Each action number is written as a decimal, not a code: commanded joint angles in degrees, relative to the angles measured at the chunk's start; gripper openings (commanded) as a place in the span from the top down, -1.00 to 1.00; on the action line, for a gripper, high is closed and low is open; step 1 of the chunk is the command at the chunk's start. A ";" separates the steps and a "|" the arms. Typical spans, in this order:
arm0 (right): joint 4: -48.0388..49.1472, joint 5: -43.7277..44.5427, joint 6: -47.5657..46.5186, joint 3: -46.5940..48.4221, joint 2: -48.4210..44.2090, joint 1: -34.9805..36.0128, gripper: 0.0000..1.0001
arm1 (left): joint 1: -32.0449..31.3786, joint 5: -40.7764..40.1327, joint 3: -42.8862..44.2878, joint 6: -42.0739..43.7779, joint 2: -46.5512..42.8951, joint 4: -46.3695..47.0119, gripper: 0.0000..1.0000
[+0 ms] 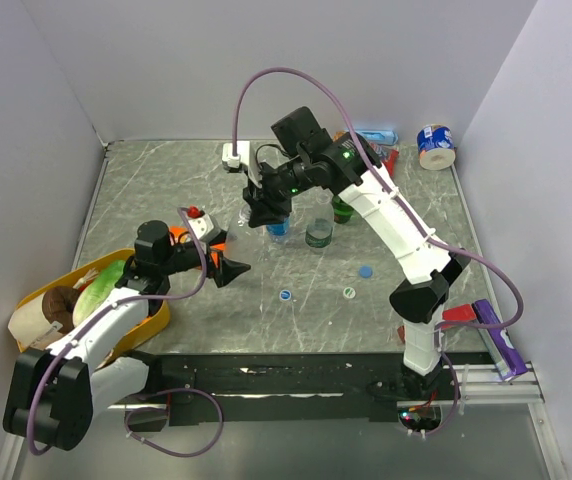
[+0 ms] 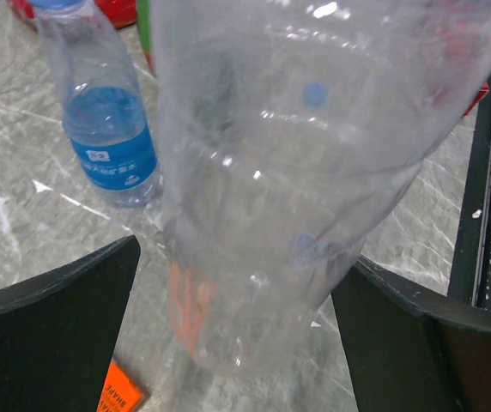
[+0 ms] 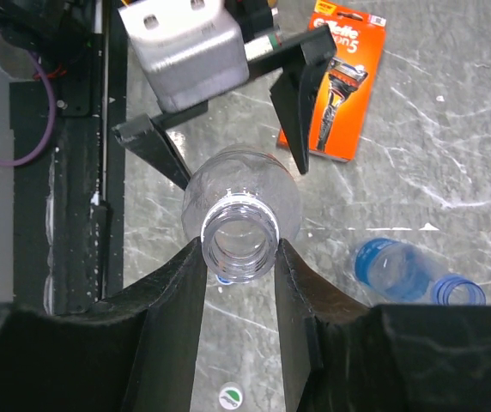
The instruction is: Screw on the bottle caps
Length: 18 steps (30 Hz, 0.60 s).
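A large clear bottle (image 3: 242, 199) with no label is held over the middle of the bench (image 1: 166, 180), and its open, uncapped neck is clamped between the two fingers of the right end effector (image 3: 239, 245). The left end effector (image 1: 232, 268) is seen at 7 o'clock of the right one, its fingers spread apart on either side of the bottle's body; in the left wrist view a gap is seen at one finger, while contact at the other cannot be told. The small water bottle (image 2: 108, 129) with the blue label stands upright on the bench just beside the held bottle. The dark green bottle (image 1: 342, 210) stands at 3 o'clock of the right end effector, and the clear bottle with a dark green label (image 1: 318, 234) is placed just at its 7 o'clock. All three caps lie loose on the bench, on no bottle: the plain blue cap (image 1: 366, 270) at 4 o'clock of the green-labelled bottle, the green-rimmed cap (image 1: 348, 292) just at 7 o'clock of the blue one, and the blue-rimmed cap (image 1: 285, 295) at 9 o'clock of the green-rimmed one, well apart from it. An orange razor pack (image 3: 336, 86) lies flat near the left end effector, and a blue-and-white can (image 1: 434, 146) lies at the far right corner.
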 commanded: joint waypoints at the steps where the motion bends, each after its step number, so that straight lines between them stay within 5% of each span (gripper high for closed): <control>1: 1.30 -2.55 1.12 1.63 -0.51 -0.26 0.95 | -1.04 2.99 0.32 0.68 0.09 5.35 -0.93; 6: 2.01 -3.60 2.79 1.10 -0.24 -0.96 0.97 | -2.62 3.78 1.37 1.02 1.49 5.71 -0.91; 14: 2.62 -2.99 3.32 0.40 -0.68 -1.14 0.96 | -2.79 3.53 2.69 2.17 2.29 3.25 -0.33; 16: 3.06 -2.29 3.85 -0.48 -0.94 -1.31 0.53 | -2.79 2.38 2.95 0.85 1.59 3.95 -0.28; 18: 2.28 -0.71 4.11 0.48 -1.38 -2.01 -0.29 | -2.79 0.54 3.48 0.33 0.97 2.74 -0.20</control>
